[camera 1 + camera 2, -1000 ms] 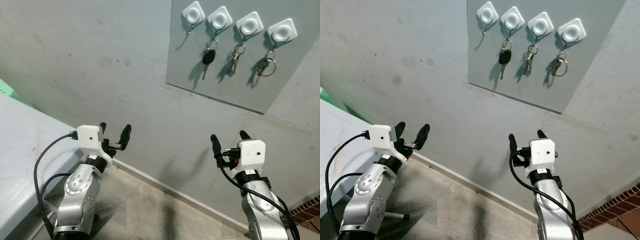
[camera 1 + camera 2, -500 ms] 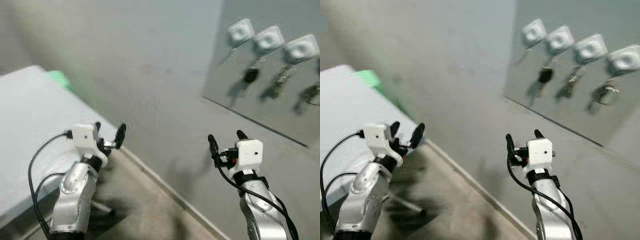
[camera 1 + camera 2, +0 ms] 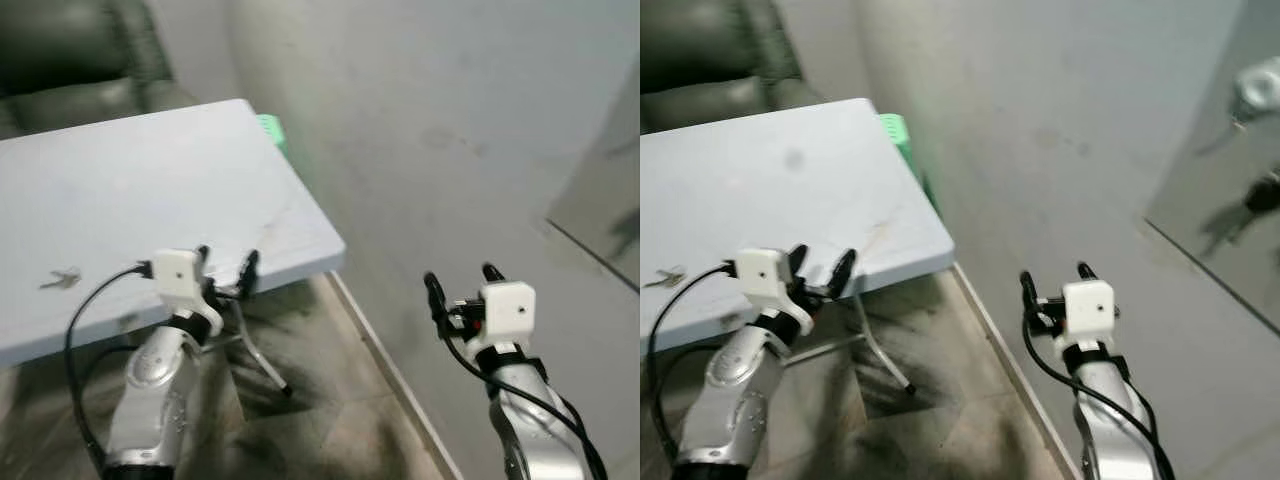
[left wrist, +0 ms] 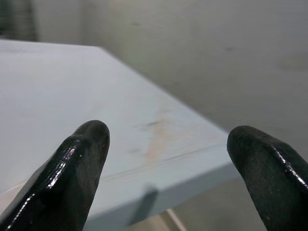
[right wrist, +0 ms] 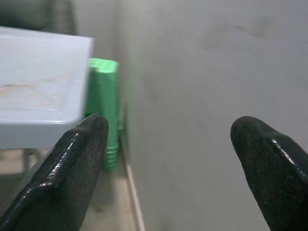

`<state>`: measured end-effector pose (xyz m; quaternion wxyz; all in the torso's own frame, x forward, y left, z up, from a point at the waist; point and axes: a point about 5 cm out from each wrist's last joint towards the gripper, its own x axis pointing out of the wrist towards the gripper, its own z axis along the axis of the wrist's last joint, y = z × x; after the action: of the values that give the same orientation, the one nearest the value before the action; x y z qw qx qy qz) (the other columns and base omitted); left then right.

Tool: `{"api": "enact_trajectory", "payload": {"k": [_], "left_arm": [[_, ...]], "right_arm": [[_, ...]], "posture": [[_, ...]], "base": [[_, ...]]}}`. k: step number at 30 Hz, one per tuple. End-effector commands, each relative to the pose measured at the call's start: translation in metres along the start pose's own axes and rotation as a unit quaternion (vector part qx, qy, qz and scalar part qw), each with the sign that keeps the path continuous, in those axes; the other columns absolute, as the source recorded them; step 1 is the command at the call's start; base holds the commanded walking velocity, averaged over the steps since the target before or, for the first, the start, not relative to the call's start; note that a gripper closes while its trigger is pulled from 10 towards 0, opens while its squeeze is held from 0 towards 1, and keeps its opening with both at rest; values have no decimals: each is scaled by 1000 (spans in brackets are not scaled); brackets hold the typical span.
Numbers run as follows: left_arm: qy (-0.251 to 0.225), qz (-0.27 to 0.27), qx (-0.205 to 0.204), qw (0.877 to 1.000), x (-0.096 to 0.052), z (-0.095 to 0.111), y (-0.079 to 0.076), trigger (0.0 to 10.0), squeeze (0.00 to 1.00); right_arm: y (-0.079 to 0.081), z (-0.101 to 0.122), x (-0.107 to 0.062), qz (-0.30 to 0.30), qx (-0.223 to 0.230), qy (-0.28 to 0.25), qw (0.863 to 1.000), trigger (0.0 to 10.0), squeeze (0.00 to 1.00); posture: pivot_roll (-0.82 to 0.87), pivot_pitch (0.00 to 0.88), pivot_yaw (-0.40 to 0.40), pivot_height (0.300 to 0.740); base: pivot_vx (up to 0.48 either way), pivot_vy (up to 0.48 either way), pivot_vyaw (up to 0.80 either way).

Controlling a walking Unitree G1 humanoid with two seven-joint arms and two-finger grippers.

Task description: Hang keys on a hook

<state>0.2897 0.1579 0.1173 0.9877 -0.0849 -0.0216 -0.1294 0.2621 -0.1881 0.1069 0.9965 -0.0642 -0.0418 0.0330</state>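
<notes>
Turning left since a second ago, the head camera now faces the pale table, and the panel of hooks has slid to the far right edge. A small set of keys lies on the table's near left part. Left gripper hovers over the near table edge, jaws wide and empty; right gripper stands by the wall, jaws likewise wide. Judged stage: heading to pick up the keys, which lie untouched.
</notes>
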Motion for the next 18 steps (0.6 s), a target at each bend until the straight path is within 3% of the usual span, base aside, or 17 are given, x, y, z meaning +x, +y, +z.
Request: {"api": "enact_trajectory", "payload": {"k": [1,17,18], "left_arm": [[-5,8,7,1000,-1,4,6,10000,0],[-13,17,-9,1000,0,4,0,10000,0],[-12,17,-10,1000,1,4,-1,10000,0]], "right_arm": [[5,7,5,9,8,-12,1000,10000,0],[4,13,10,14,12,-23,1000,10000,0],[4,13,11,14,35,-25,999,10000,0]], "posture": [[-3,45,-17,732],[-3,46,-28,732],[-3,42,-28,732]], "base": [[0,0,800],[0,0,771],[0,0,0]]}}
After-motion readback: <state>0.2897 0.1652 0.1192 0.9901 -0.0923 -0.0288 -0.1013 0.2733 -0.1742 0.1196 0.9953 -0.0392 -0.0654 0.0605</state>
